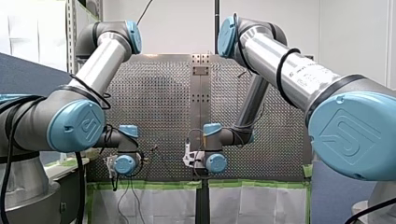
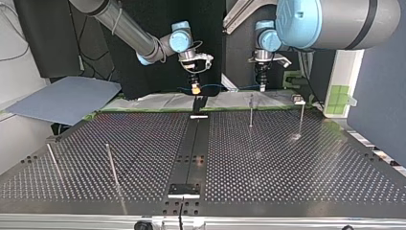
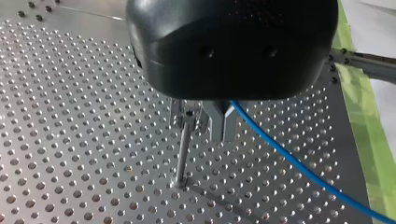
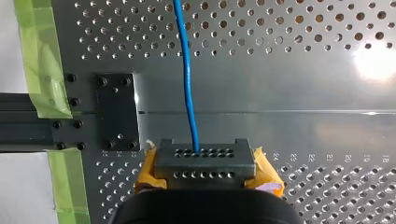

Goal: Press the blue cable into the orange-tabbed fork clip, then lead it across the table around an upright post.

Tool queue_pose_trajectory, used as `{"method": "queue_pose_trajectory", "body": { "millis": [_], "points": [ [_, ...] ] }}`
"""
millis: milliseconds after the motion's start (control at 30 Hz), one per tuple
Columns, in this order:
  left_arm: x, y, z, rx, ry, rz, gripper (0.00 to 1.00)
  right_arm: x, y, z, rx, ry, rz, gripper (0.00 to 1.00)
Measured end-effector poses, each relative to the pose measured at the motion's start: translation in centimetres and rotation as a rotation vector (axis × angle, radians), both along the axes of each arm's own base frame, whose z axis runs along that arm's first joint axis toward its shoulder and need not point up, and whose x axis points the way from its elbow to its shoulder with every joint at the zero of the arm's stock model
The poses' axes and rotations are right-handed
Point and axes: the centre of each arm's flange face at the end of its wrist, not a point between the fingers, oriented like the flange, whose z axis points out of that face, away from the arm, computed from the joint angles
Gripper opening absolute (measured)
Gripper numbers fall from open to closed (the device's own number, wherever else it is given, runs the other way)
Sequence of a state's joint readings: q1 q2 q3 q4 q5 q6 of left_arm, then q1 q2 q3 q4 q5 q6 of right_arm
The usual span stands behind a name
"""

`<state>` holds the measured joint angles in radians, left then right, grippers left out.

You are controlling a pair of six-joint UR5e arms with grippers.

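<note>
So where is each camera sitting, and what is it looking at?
Front: behind the arms, looking over the table; left arm and right arm fill its sides.
Top: across the table, facing the arms; right gripper at its left, left gripper at its right.
Left wrist: on my left wrist, looking along its gripper at a post.
Right wrist: on my right wrist, looking past yellow pads at the table.
Shared: top and both wrist views show the cable.

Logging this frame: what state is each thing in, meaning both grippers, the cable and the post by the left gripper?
left gripper: shut on the blue cable, just above the table.
right gripper: shut on the blue cable.
blue cable: held off the table, running from one gripper to the other.
post: upright beside the left gripper, cable not around it.
</note>
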<state>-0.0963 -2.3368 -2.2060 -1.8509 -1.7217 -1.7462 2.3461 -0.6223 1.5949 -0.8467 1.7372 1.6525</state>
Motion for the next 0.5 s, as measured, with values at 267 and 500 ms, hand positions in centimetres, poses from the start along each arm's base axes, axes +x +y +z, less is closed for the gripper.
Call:
{"method": "queue_pose_trajectory", "body": {
  "millis": [267, 500],
  "points": [
    [1.2, 0.4, 0.1, -0.002, 0.005, -0.007, 0.0, -0.5, -1.1, 0.2, -0.003, 0.001, -0.016, 0.0],
    [1.9, 0.6, 0.2, 0.0, 0.017, -0.007, 0.0, -0.7, -1.5, 0.2, -0.001, 0.003, -0.023, 0.0]
  ]
}}
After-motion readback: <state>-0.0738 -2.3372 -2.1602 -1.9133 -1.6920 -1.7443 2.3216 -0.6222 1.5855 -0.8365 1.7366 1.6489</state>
